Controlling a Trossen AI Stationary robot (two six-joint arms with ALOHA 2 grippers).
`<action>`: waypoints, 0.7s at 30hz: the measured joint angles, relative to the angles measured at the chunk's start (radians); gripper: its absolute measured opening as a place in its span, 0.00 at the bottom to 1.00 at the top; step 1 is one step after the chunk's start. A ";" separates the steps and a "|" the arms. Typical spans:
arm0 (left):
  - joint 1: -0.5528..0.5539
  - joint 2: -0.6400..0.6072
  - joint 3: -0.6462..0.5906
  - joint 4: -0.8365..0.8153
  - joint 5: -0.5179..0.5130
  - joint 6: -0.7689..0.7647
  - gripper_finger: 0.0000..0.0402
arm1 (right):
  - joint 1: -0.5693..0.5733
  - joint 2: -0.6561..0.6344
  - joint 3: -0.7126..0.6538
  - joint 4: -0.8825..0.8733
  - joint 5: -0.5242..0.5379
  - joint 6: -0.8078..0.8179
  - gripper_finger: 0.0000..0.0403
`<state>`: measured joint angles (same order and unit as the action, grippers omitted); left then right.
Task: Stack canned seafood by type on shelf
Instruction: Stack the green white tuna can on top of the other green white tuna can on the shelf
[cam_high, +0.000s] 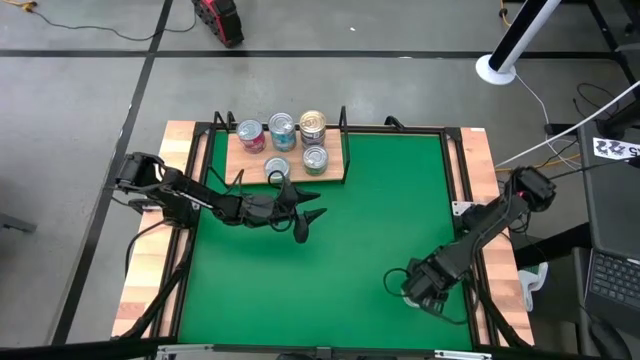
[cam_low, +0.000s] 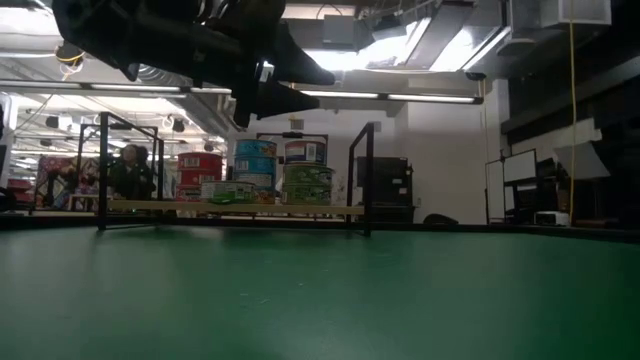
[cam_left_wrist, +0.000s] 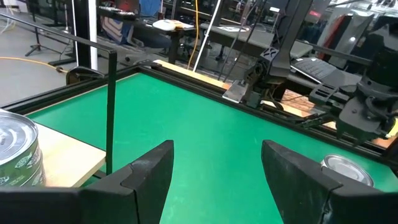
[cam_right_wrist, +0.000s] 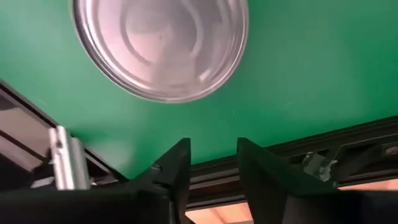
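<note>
Right gripper (cam_right_wrist: 208, 163): fingers narrowly apart, empty, poised over one silver-lidded tin (cam_right_wrist: 160, 45) on green mat (cam_right_wrist: 298, 62). Left gripper (cam_high: 308, 212): fingers wide apart, empty, beside shelf (cam_high: 335, 165).

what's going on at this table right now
Two robot arms are sorting tins onto a wooden shelf at the far edge of a green mat. Five tins already sit there, some stacked. The left gripper hangs empty with jaws open just in front of the shelf. The right gripper is at the near right corner, jaws partly apart over one loose tin on the mat.
</note>
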<state>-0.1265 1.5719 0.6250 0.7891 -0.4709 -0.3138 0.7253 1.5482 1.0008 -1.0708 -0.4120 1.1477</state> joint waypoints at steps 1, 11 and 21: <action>0.000 0.000 0.000 0.000 0.000 0.000 0.59 | 0.013 0.006 0.000 0.000 0.000 0.000 0.31; 0.000 0.000 -0.001 0.000 0.000 -0.006 0.59 | 0.115 0.092 -0.001 0.127 0.061 -0.001 0.22; 0.000 0.000 -0.001 0.000 0.000 -0.012 0.59 | 0.091 0.202 -0.001 0.164 0.131 -0.105 0.21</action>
<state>-0.1265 1.5719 0.6239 0.7895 -0.4706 -0.3260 0.8166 1.7498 0.9997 -0.9064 -0.2808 1.0423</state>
